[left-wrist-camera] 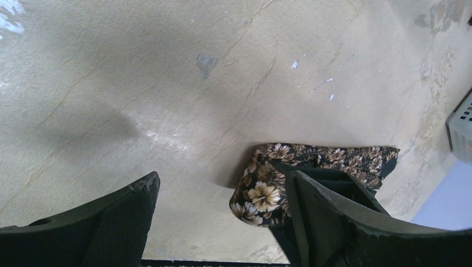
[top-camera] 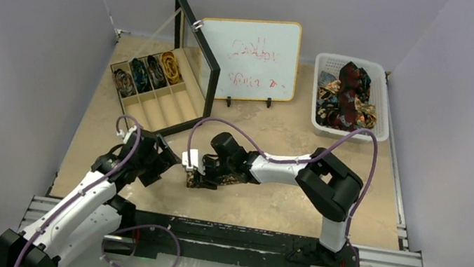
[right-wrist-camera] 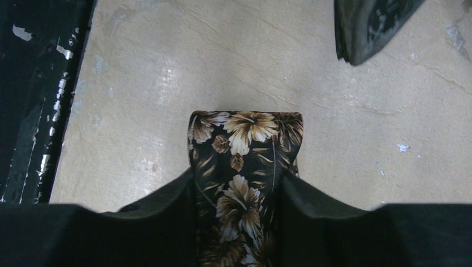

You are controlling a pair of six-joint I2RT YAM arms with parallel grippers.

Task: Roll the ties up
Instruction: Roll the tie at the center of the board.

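A tie (right-wrist-camera: 245,150) lies on the table (top-camera: 278,122) near the front, in the middle, with the left gripper (top-camera: 172,161) just left of it. At the back left sits a box (top-camera: 169,106) with rolled ties (top-camera: 147,72) in it (all at its far end). A board (top-camera: 249,57) stands back middle, a basket (top-camera: 355,61) of loose ties (top-camera: 346,97) back right.

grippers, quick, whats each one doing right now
left gripper: open, holding nothing
right gripper: closed on the floral tie
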